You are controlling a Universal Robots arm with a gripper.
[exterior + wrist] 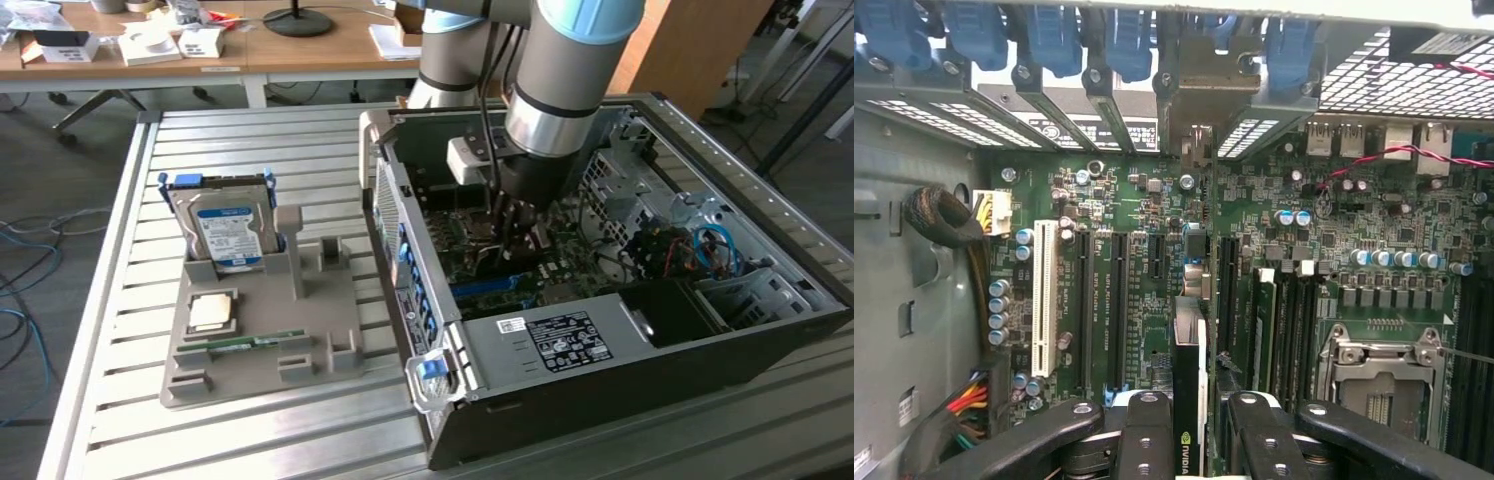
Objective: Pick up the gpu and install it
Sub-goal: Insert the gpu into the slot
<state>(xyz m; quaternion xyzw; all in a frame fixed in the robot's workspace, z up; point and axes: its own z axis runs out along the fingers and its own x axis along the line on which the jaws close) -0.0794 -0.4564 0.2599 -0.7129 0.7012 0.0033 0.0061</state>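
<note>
A robot arm reaches down into an open computer case (534,400) lying on its side on a slatted metal table (227,130); its gripper (514,238) is deep inside, over the green motherboard (1144,200). In the wrist view the two black fingers (1144,425) are clamped on the gpu (1189,370); the thin card is seen edge-on, upright between them, with a small green logo on its edge. The gpu stands in line with the long black expansion slots (1116,300), beside a white slot (1044,300); it seems to sit at a slot, but whether it is pressed in is hard to tell. An empty metal processor socket (1379,375) lies to one side of the card; blue clips (1044,35) line the far wall of the case. On the exterior view's left, well apart from the case, a grey holder tray (254,375) carries an upright hard drive (227,235) with a blue-white label, a square chip (211,312) and a narrow green memory stick (247,343).
</note>
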